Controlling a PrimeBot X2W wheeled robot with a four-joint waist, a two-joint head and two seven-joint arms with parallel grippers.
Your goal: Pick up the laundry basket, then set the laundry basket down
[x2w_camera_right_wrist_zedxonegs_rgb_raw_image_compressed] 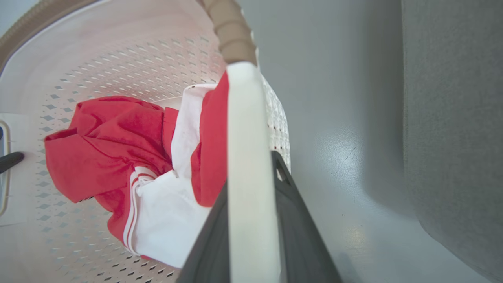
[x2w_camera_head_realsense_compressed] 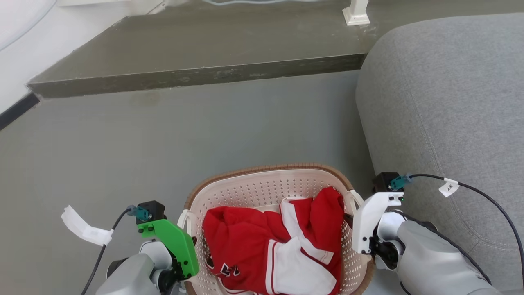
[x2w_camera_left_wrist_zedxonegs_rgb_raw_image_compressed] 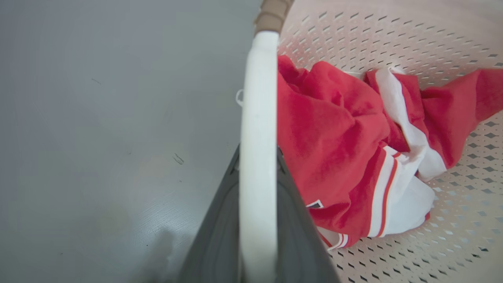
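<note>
Left handle (x2w_camera_left_wrist_zedxonegs_rgb_raw_image_compressed: 257,98) of the basket (x2w_camera_head_realsense_compressed: 270,186) runs between the 2 dark fingers (x2w_camera_left_wrist_zedxonegs_rgb_raw_image_compressed: 220,236) of the left gripper (x2w_camera_left_wrist_zedxonegs_rgb_raw_image_compressed: 257,157), which are clamped against it from both sides. Right gripper (x2w_camera_right_wrist_zedxonegs_rgb_raw_image_compressed: 251,169) pinches the right handle (x2w_camera_right_wrist_zedxonegs_rgb_raw_image_compressed: 245,118) the same way. Held between both arms, the basket is just beside the grey sofa (x2w_camera_head_realsense_compressed: 450,102), over the floor (x2w_camera_head_realsense_compressed: 163,143); whether its base touches the floor I cannot tell. 1 crumpled red-and-white shirt (x2w_camera_head_realsense_compressed: 262,246) lies inside.

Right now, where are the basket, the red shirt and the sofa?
basket (x2w_camera_head_realsense_compressed: 262,184), head view, far inside wall with holes.
red shirt (x2w_camera_head_realsense_compressed: 241,237), head view, its red middle.
sofa (x2w_camera_head_realsense_compressed: 442,102), head view, grey cushion.
</note>
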